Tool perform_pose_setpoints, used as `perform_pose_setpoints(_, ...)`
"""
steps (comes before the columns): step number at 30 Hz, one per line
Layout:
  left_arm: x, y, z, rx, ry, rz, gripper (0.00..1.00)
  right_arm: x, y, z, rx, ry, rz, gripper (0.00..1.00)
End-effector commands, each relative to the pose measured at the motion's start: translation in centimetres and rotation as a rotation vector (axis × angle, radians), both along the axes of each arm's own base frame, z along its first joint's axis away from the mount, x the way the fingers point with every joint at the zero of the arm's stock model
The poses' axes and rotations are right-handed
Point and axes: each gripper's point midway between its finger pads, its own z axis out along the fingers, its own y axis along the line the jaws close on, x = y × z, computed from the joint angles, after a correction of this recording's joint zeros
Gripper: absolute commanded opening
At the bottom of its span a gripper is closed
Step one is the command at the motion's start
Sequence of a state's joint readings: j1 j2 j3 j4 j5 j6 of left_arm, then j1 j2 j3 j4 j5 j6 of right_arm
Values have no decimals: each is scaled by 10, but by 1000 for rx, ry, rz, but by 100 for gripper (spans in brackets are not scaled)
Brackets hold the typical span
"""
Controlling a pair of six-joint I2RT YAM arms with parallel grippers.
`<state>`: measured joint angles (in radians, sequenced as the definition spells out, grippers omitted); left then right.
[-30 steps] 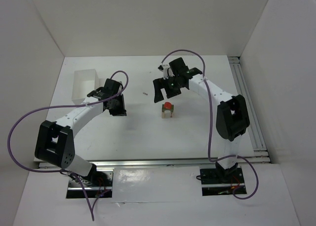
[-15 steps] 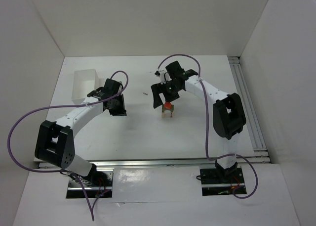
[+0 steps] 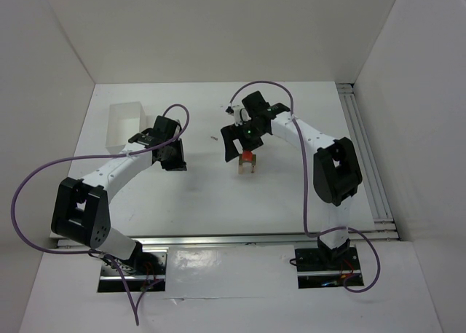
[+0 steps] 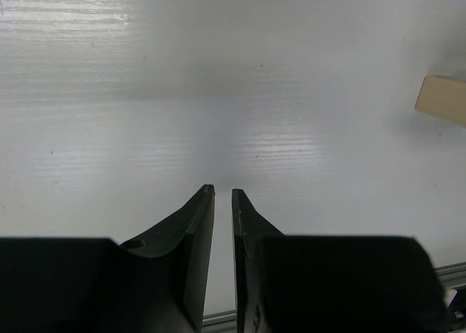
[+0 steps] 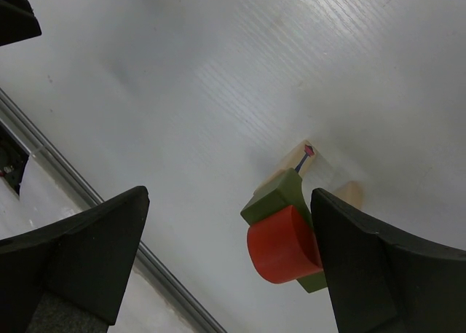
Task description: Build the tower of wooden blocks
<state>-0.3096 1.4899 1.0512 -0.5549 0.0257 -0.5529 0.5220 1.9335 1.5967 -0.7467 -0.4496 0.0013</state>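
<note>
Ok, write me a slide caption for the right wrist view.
Right hand open over the wood block tower: red cylinder on a dark green block across pale tan uprights.

You work under bright, even light from above; on the white counter [image 3: 204,194] shadows fall soft and faint. In your left wrist view a glare band washes the far counter, and the left jaws read as flat black silhouettes. In your right wrist view the right jaws blur at the edges, while the red piece [image 5: 282,244] is sharp
</note>
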Motion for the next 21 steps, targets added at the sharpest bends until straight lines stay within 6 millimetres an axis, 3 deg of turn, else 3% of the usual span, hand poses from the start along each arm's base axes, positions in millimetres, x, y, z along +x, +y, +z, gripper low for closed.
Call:
perform_pose_setpoints(1, 5, 1, 2, -2, -7, 7, 28, 1, 2, 8, -8, -29, 14, 99)
perform_pose_setpoints(18, 4, -1, 0, -6, 4, 3, 28, 15, 0, 27, -32, -122, -17, 100)
perform_pose_setpoints(21, 4, -1, 0, -6, 4, 3, 28, 23, -4, 43, -35, -187, -52, 100)
